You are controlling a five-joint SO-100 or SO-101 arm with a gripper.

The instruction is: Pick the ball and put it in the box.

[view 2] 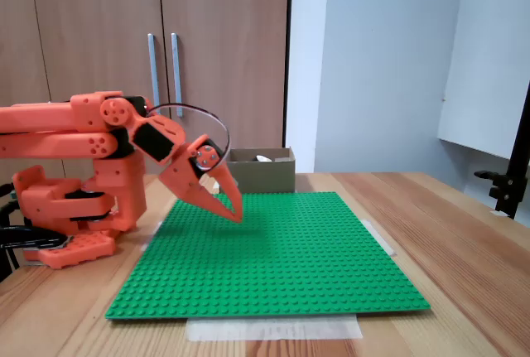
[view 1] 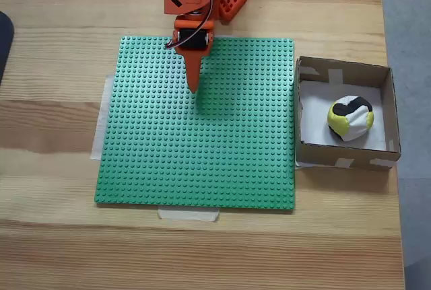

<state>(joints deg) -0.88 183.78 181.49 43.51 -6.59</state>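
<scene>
Ball (view 1: 350,117) with yellow, white and black patches lies inside the brown cardboard box (view 1: 345,68), on its white floor, toward the right wall in a fixed view; the box stands on the wooden surface (view 1: 54,128) just beside the right edge of the green studded plate (view 1: 202,162); the orange arm's pincer (view 1: 194,87) hangs above the plate, pressed together and holding nothing, well apart from the box.

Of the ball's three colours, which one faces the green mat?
Yellow. In the fixed view from above, the ball in the box shows yellow toward the green mat; black and white lie farther away.
</scene>
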